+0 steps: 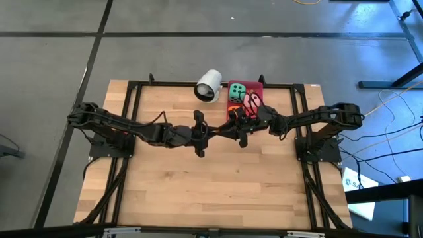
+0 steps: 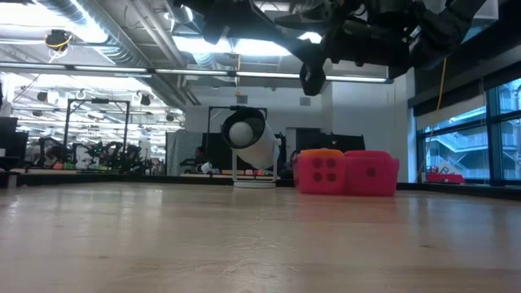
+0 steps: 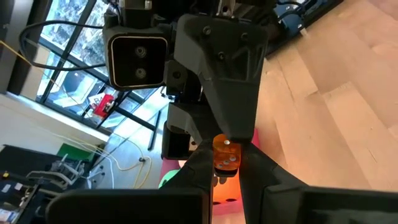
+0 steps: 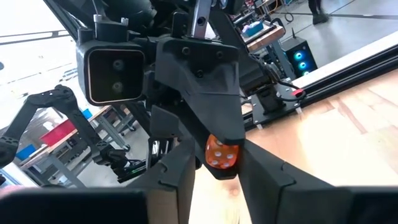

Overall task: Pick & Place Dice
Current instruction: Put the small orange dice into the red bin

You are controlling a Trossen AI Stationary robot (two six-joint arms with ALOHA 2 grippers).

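Observation:
My two grippers meet fingertip to fingertip above the table's middle, left gripper and right gripper. The orange die sits between both pairs of fingers and also shows in the right wrist view. The red tray lies at the far edge and holds the green die, the pink die and a second orange die. The low view shows the tray's orange die and the pink die. The white cup lies tipped left of the tray. My left gripper pinches the orange die's two opposite sides between its two fingers, level, from the table's left. The die is lifted clear of the table. My right gripper has the same die's other sides between its fingers, level, from the table's right, crosswise to the left fingers.
The tray and the cup stand just beyond the grippers toward the far edge. A black frame runs round the wooden table top. The near half of the table top is bare wood.

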